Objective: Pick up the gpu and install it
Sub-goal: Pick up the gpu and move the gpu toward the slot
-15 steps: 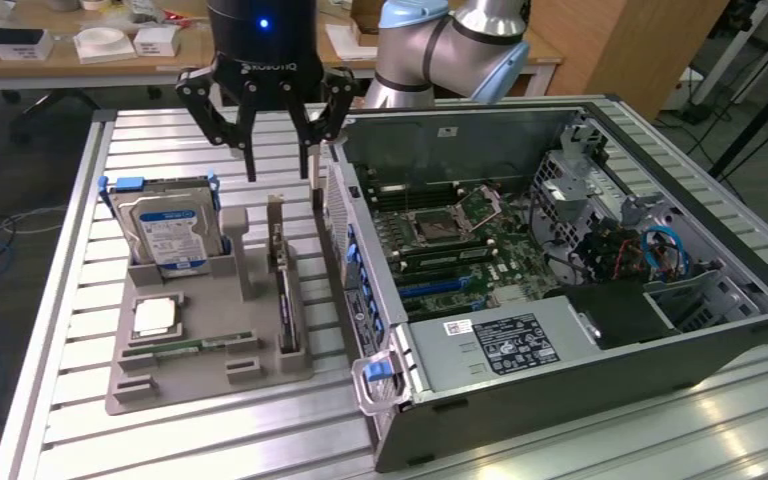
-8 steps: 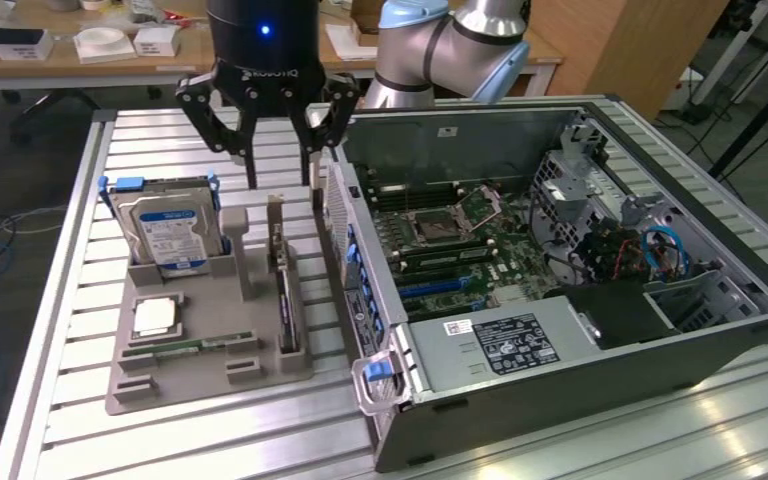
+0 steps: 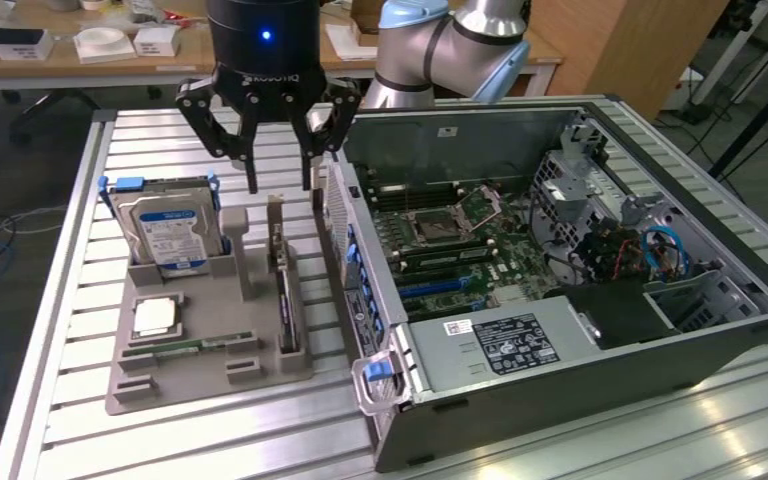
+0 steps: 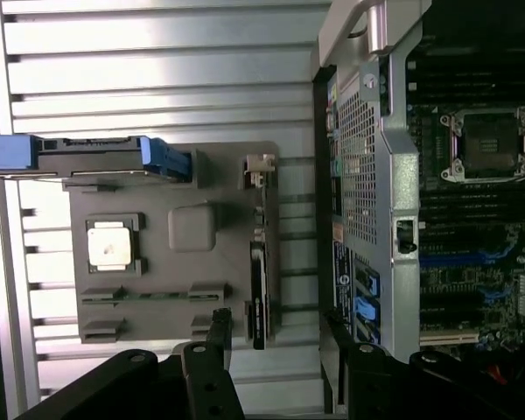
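The gpu point(image 3: 283, 290) stands on edge in a slot at the right side of the grey holder point(image 3: 204, 385). It is a thin black card with a pale metal bracket at its far end. In the wrist view the gpu point(image 4: 258, 267) appears as a narrow dark strip on the holder point(image 4: 171, 179). My gripper point(image 3: 280, 186) hangs open a short way above the card's far end, touching nothing. Its two dark fingertips point(image 4: 219, 325) frame the card from above, and the gripper point(image 4: 278, 331) holds nothing.
A blue-labelled hard drive point(image 3: 164, 230) stands upright in the holder. A processor point(image 3: 155, 316) lies flat there and a green memory stick point(image 3: 200, 345) stands on edge. The open computer case point(image 3: 704, 340) with its motherboard point(image 3: 471, 250) lies right beside the holder on the slatted metal table point(image 3: 51, 300).
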Controlling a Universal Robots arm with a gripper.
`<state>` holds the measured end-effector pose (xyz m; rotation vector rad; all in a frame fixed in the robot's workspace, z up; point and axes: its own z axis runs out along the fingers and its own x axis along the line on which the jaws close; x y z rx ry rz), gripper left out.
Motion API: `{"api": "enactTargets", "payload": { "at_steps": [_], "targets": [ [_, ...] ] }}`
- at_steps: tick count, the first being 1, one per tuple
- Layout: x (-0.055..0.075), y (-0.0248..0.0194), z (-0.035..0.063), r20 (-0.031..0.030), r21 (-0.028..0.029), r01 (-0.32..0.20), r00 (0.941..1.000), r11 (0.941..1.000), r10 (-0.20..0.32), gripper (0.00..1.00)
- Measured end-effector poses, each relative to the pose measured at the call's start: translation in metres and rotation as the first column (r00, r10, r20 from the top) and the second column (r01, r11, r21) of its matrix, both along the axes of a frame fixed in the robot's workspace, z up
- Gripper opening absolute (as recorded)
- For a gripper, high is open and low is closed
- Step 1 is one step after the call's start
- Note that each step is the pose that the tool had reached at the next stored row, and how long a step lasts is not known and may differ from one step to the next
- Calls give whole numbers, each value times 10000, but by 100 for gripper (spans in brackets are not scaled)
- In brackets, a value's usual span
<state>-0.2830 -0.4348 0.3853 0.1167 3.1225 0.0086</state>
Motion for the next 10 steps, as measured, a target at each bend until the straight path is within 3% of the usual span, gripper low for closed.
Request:
{"api": "enactTargets", "payload": {
  "at_steps": [10],
  "targets": [
    [0, -1, -30, 0, -2, 1, 10000, 10000, -1, 53]
  ]
}}
